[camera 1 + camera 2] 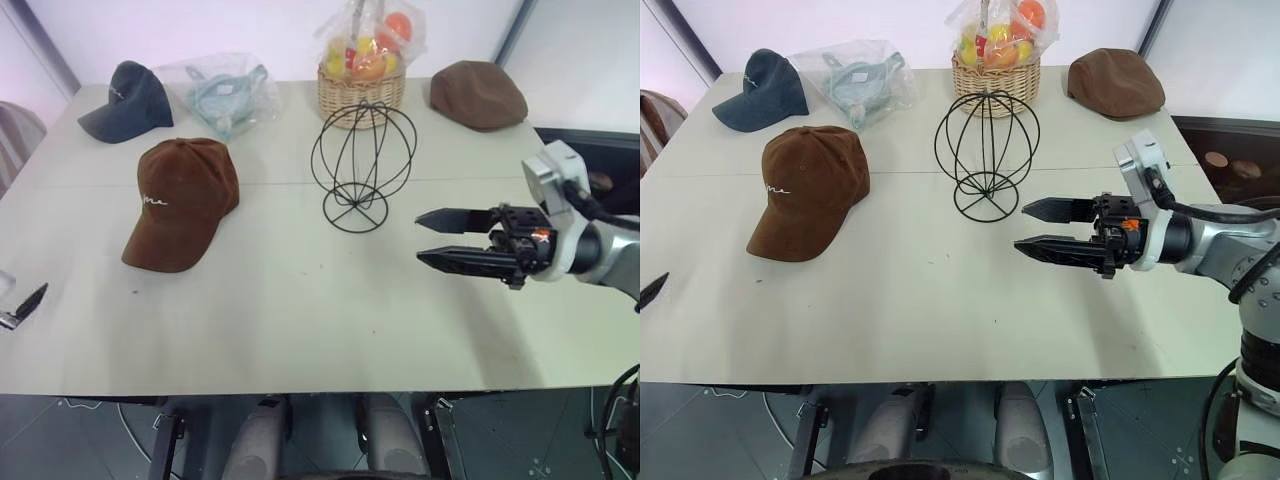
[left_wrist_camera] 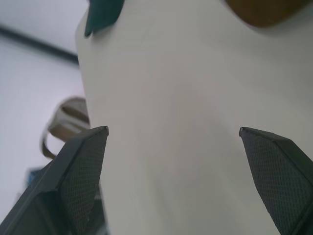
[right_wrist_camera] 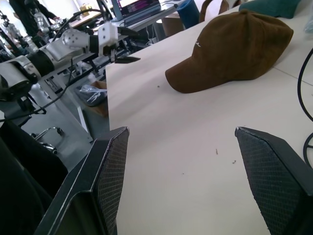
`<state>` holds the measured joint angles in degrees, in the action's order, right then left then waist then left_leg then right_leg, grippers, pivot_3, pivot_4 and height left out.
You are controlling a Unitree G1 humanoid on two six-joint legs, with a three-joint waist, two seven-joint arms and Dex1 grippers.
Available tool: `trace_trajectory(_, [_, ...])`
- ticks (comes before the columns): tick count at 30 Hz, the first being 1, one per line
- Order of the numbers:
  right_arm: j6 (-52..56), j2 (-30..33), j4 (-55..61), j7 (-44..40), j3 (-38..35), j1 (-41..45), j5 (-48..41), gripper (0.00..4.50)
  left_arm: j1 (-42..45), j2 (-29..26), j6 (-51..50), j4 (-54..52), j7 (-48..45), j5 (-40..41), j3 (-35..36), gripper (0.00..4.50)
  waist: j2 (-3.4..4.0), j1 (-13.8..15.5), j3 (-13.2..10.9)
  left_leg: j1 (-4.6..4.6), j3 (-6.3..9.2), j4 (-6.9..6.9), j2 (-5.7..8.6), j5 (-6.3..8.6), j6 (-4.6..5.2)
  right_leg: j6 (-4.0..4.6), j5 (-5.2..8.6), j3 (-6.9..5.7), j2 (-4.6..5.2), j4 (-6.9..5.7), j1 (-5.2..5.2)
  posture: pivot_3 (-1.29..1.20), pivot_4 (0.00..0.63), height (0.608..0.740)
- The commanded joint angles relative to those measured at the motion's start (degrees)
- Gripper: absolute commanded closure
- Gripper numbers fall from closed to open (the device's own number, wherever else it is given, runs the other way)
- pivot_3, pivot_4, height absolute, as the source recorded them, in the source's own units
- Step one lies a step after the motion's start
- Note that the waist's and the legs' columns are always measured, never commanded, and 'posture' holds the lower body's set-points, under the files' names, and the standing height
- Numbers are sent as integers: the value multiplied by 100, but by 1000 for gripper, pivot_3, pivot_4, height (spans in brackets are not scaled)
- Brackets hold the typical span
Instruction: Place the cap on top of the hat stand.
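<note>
Left eye view: the brown suede baseball cap lies untouched on the tabletop, left of the black wire globe hat stand; my right fingers and left fingers spread wide, empty; next, reach it

Right hand level, pointing left, fingers apart, empty. Left hand wide open, empty.

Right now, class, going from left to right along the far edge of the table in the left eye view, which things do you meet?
dark grey cap → clear plastic bag → wicker basket → brown flat cap
</note>
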<state>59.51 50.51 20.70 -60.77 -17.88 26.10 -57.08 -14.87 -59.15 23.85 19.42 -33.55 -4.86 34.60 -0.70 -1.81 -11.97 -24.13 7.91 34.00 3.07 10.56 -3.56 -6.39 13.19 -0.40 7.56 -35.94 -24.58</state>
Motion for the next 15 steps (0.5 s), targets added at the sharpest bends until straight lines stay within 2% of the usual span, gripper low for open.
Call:
trace_trajectory(1, [-265, 30, -150, -42, 117, 229, 74, 978, -129, -281, 1092, 215, 824, -835, 78, 0, 0, 6, 0, 0, -1, 0, 0, 0, 0, -1, 0, 0, 0, 0, 0, 0, 150, 740])
trace_trajectory(6, [-510, -77, -357, -27, 377, 387, 218, 978, -69, -128, 1770, 533, 1859, -1455, -93, 0, 0, 41, 0, 0, -10, 0, -5, 0, 0, -33, 8, 0, 0, -1, -2, 0, 150, 740])
trace_trajectory(12, [-740, -161, -685, -93, 663, 535, 459, 978, 469, -9, 2263, 850, 2681, -1990, -834, 0, -5, 121, 3, -1, -11, 1, -4, -1, 2, -51, -4, -1, -1, -3, -2, 0, 150, 740])
trace_trajectory(15, [-798, -178, -862, -124, 789, 707, 551, 978, 896, -172, 2609, 1188, 3312, -2649, -1367, 0, -6, 125, 4, -3, -16, 5, -4, -1, 2, -64, -12, -1, 0, -3, -1, 0, 150, 740])
